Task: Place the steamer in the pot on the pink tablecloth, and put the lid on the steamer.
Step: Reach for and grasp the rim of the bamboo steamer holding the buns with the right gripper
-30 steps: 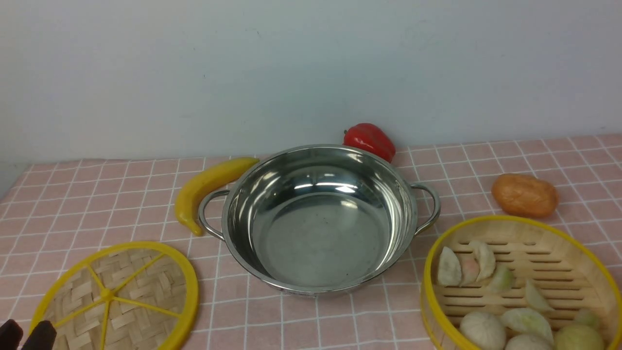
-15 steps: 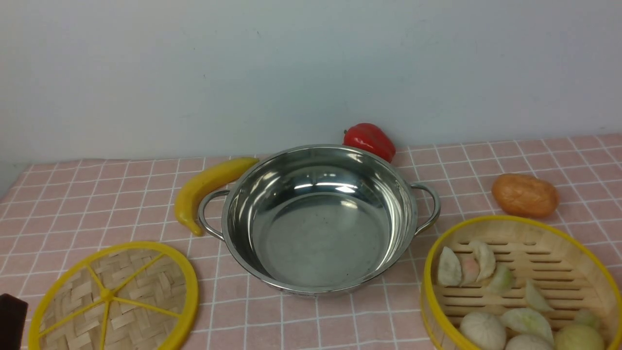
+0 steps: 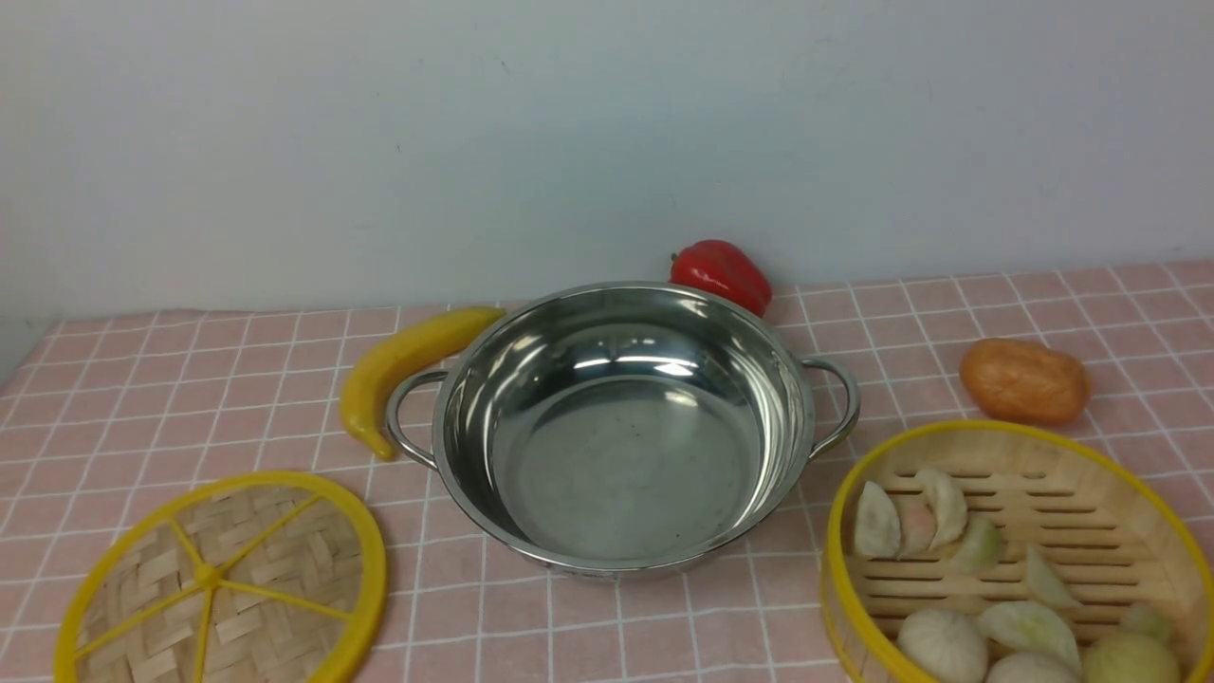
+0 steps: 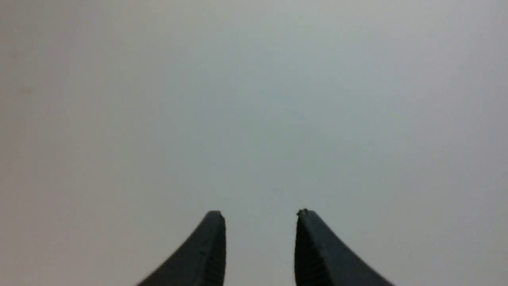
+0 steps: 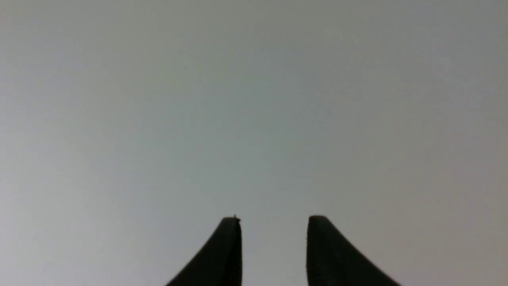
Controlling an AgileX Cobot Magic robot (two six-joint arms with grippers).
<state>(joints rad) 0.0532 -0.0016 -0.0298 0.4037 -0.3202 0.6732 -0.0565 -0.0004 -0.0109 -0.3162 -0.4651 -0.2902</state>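
Note:
The steel pot (image 3: 621,427) stands empty in the middle of the pink tablecloth (image 3: 171,379). The steamer (image 3: 1015,560), a yellow-rimmed bamboo basket with dumplings and buns, sits at the front right, apart from the pot. The lid (image 3: 223,581), a flat woven disc with yellow spokes, lies at the front left. Neither gripper shows in the front view. My left gripper (image 4: 260,214) is open and empty, facing a plain grey wall. My right gripper (image 5: 274,218) is open and empty, also facing plain grey.
A yellow banana (image 3: 403,365) lies against the pot's left handle. A red pepper (image 3: 721,273) sits behind the pot by the wall. An orange-brown bread-like item (image 3: 1024,381) lies behind the steamer.
The dark left gripper tips at the bottom left corner of the front view have drawn back out of the frame. The objects on the cloth have not moved.

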